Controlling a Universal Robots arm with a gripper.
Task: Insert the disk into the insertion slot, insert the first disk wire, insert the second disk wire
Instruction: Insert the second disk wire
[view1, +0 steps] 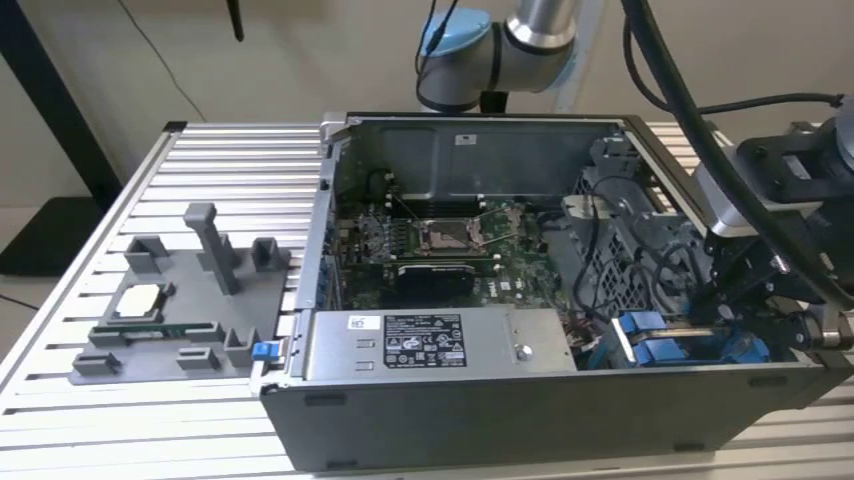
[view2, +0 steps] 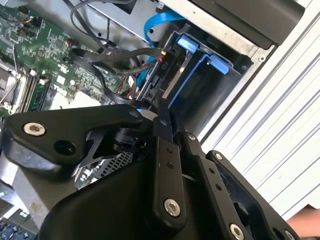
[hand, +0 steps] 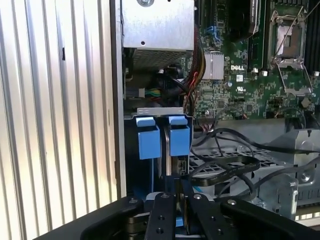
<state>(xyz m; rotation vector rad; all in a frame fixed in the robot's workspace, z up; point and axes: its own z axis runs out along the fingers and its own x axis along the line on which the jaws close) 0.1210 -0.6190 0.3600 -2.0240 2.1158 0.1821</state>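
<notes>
Reaching down into the drive cage at the exterior view's right, the claw (hand: 176, 200) is pinching what looks like a dark wire connector between nearly closed fingers (view2: 165, 150). Just beyond it, the disk (hand: 168, 150) is sitting on edge in the insertion slot (hand: 131, 150), its blue carrier tabs (hand: 179, 135) showing. Farther off, the motherboard (hand: 250, 75) is lying inside the computer case (view1: 534, 400) on the slatted worktop (view1: 160, 420)

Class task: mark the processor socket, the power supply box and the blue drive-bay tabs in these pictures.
processor socket (view1: 445, 236), exterior view, centre of its square metal frame.
power supply box (view1: 441, 343), exterior view, on its sticker.
blue drive-bay tabs (hand: 148, 137), first wrist view, face of one tab.
</notes>
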